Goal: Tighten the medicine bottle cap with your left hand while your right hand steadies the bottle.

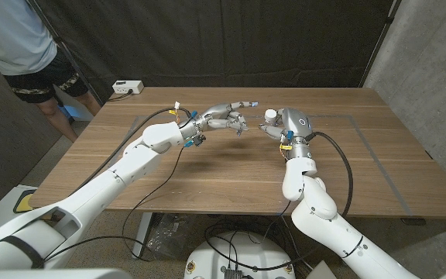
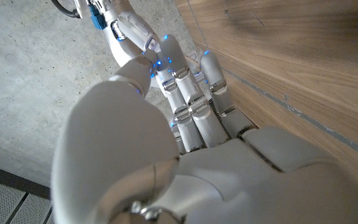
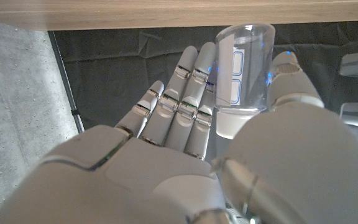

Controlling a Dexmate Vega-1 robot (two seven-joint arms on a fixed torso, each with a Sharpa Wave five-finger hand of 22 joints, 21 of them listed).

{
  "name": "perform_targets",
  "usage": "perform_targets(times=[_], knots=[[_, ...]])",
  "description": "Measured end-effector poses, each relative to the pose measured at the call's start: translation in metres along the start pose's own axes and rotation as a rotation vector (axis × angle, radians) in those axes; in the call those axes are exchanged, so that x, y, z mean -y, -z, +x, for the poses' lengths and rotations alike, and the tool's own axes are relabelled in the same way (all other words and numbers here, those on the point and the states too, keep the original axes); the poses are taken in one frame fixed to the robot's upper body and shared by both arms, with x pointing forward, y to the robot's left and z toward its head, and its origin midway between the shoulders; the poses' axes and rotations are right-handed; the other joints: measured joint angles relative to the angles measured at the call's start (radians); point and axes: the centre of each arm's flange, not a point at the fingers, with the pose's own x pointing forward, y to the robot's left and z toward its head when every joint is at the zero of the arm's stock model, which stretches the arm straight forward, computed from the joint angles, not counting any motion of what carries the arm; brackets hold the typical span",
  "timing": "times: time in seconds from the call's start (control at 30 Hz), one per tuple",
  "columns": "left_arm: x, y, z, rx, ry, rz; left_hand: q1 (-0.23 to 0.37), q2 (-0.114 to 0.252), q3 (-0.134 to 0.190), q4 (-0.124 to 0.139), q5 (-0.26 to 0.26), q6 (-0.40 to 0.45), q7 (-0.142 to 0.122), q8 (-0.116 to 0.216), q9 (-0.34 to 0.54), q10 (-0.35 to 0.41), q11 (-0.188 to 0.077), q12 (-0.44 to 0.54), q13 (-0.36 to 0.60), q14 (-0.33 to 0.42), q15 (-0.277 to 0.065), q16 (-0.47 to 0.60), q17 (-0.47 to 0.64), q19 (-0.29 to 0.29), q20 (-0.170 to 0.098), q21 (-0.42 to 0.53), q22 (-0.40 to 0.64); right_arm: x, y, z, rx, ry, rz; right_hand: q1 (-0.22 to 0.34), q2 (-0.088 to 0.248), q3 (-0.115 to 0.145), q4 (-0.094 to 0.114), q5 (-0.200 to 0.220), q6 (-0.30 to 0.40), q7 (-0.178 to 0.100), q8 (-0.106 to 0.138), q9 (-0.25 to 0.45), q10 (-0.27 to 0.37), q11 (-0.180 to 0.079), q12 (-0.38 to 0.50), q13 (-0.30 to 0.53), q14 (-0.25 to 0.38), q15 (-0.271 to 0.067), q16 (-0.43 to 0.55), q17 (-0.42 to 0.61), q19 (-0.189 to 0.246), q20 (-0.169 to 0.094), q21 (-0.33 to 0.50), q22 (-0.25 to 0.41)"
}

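Right robot hand (image 1: 283, 124) grasps the medicine bottle (image 1: 271, 115) between thumb and fingers, held above the worktop (image 1: 207, 178) near its far middle; clear bottle body with label shows in the right wrist view (image 3: 241, 68). Left robot hand (image 1: 227, 116) is released, index finger pointing out and the other fingers curled, just beside the bottle, apart from its white cap (image 1: 271, 113).

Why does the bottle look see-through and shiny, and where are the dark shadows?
In the right wrist view the clear medicine bottle catches light along its rim against the dark curtain. In the head view soft shadows lie on the table under the left hand. In the left wrist view, that hand looks big and slightly blurry.
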Motion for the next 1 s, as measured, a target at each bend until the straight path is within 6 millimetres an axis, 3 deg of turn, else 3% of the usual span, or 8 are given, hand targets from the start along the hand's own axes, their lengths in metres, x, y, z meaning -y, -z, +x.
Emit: perform_targets(times=[1.0], knots=[[0.017,-0.006,0.006,-0.051,0.054,0.014,-0.009,-0.009,0.022,0.0,-0.002,0.006,0.005,0.0,0.0,0.009,0.009,0.001,0.0,0.02,-0.002,0.0,0.005,0.0,0.0,0.008,-0.009,0.005,0.003,0.016,-0.025,-0.059,-0.031,-0.002,0.002,0.0,0.0,0.004,0.003,-0.003,-0.002,0.0,0.0,0.0,0.004,0.011,0.001,0.002,0.0,0.005,0.0,0.0,0.0,0.0]])
